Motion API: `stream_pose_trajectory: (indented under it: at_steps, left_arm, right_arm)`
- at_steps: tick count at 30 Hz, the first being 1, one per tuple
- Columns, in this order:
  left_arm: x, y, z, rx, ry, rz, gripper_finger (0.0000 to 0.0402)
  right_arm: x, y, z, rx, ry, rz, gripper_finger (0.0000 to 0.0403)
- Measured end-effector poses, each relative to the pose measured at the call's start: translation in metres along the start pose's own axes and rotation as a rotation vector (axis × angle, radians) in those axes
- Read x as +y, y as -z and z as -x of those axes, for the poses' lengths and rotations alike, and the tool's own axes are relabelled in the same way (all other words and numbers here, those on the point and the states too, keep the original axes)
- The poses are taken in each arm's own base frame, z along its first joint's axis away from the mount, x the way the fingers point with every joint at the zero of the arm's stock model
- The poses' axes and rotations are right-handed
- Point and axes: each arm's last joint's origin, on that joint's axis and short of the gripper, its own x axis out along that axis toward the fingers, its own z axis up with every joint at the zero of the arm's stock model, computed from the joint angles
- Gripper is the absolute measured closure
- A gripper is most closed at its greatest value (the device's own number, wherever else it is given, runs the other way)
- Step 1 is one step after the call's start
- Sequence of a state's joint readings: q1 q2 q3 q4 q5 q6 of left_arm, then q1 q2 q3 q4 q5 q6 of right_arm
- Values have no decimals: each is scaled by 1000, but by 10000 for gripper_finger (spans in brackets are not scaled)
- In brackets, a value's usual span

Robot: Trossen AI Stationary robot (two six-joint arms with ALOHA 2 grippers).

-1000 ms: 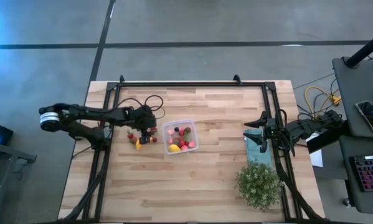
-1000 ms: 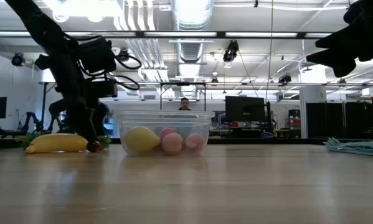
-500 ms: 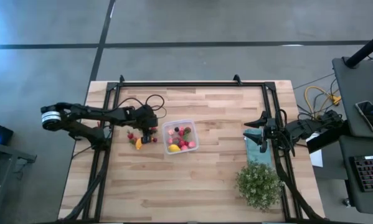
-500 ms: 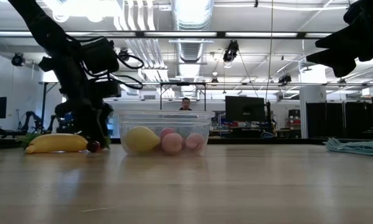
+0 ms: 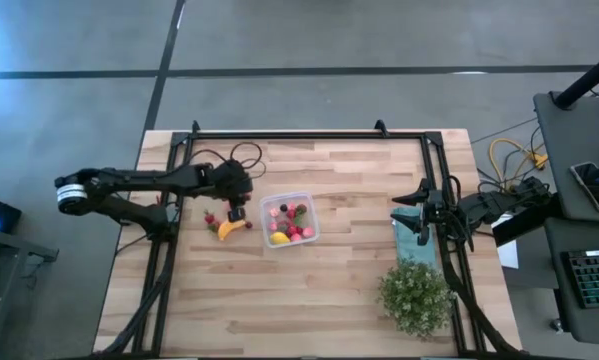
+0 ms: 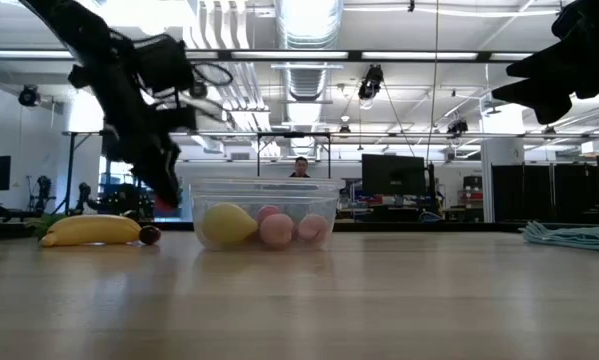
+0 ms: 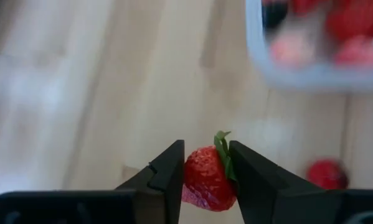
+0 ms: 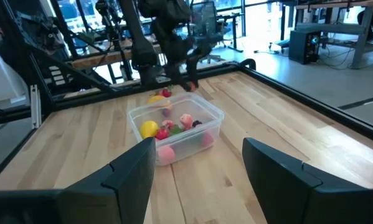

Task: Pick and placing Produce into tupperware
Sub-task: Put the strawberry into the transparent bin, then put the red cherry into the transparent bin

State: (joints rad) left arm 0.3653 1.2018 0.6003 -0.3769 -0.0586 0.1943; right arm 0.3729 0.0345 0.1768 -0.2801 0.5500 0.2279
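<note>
Strawberry point(image 7: 206, 177) is clamped in the left gripper point(image 7: 205, 171) jaws, lifted left of the tupperware point(image 5: 289, 219); a banana point(image 6: 89, 230) lies below. Right gripper point(image 8: 198, 163) jaws are spread wide beside a teal cloth point(image 5: 413, 236).

The table point(image 5: 329, 290) is a light wooden butcher-block top framed by a black rail. Near its middle sits the tupperware point(image 5: 289, 220), holding a lemon and berries. Just to its left on the wood lie a banana point(image 5: 228, 230), touching loose berries at its ends, and a few loose berries point(image 5: 210, 218). At the right edge lie a teal cloth point(image 5: 412, 232) and a green plant point(image 5: 416, 297).
</note>
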Motion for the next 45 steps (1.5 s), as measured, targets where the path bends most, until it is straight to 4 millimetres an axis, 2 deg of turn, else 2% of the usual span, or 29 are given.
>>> stream_pose_trajectory:
  at_steps: [5, 8, 13, 15, 20, 26, 30, 40, 45]
  left_arm:
    - [6, -22, 30, -146, -15, 85, 302]
    - [7, -33, 47, -232, 37, 125, 302]
    - [-3, -47, 57, -283, 220, 204, 302]
    - [-12, -53, 56, -294, 282, 209, 302]
    - [-37, -70, 39, -310, 449, 222, 302]
    - [-38, -77, 12, -267, 607, 306, 300]
    - [-36, -78, 11, -257, 637, 367, 271]
    - [-37, -77, 14, -247, 659, 363, 156]
    - [-34, -66, 33, -193, 595, 276, 151]
  right_arm:
    - [0, 0, 0, 0, 0, 0, 170]
    - [0, 0, 0, 0, 0, 0, 170]
    - [0, 0, 0, 0, 0, 0, 170]
    - [0, 0, 0, 0, 0, 0, 170]
    - [0, 0, 0, 0, 0, 0, 170]
    - [0, 0, 0, 0, 0, 0, 170]
    - [0, 0, 0, 0, 0, 0, 170]
    - [0, 0, 0, 0, 0, 0, 170]
    - [0, 0, 0, 1, 0, 0, 170]
